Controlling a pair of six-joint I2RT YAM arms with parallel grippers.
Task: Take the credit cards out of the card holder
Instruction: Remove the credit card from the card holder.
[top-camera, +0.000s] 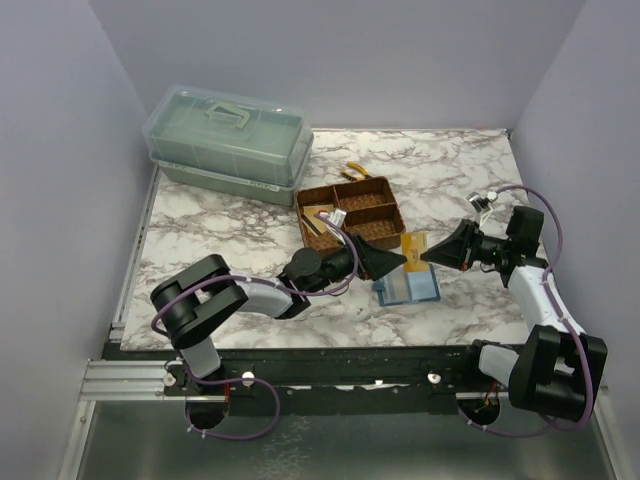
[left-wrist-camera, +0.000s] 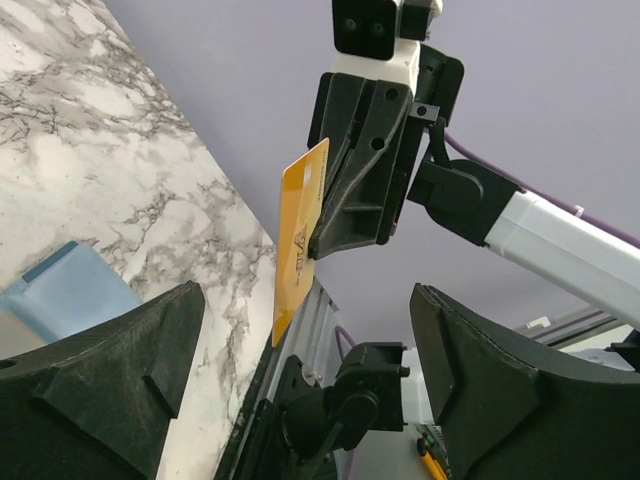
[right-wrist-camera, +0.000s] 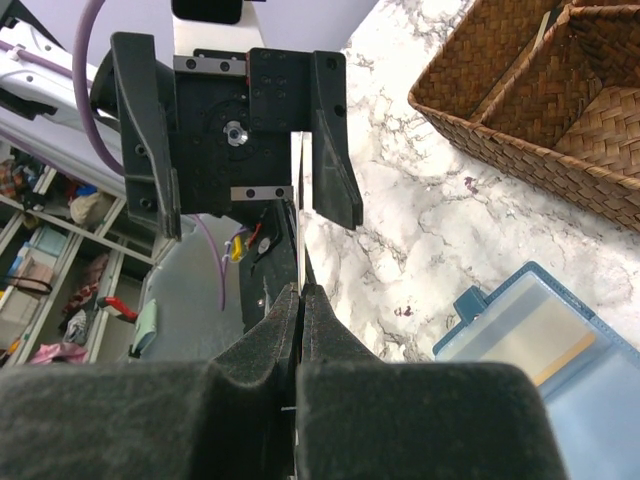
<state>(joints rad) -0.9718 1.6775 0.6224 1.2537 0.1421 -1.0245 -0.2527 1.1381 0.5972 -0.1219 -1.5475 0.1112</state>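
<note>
My right gripper (top-camera: 426, 255) is shut on a yellow-gold credit card (top-camera: 413, 246) and holds it on edge above the table. In the right wrist view the card (right-wrist-camera: 298, 190) shows only as a thin edge rising from the closed tips (right-wrist-camera: 301, 290). My left gripper (top-camera: 396, 258) faces it with its jaws wide open. In the left wrist view the card (left-wrist-camera: 303, 235) stands just ahead of the gap, touching neither of the fingers (left-wrist-camera: 130, 370). The teal-blue card holder (top-camera: 408, 287) lies flat on the marble below both grippers, also visible as the card holder (right-wrist-camera: 545, 330).
A brown woven three-compartment tray (top-camera: 352, 212) with small items sits just behind the grippers. Yellow-handled pliers (top-camera: 357, 170) lie behind it. A green lidded plastic box (top-camera: 228, 140) stands at the back left. Purple walls enclose the table.
</note>
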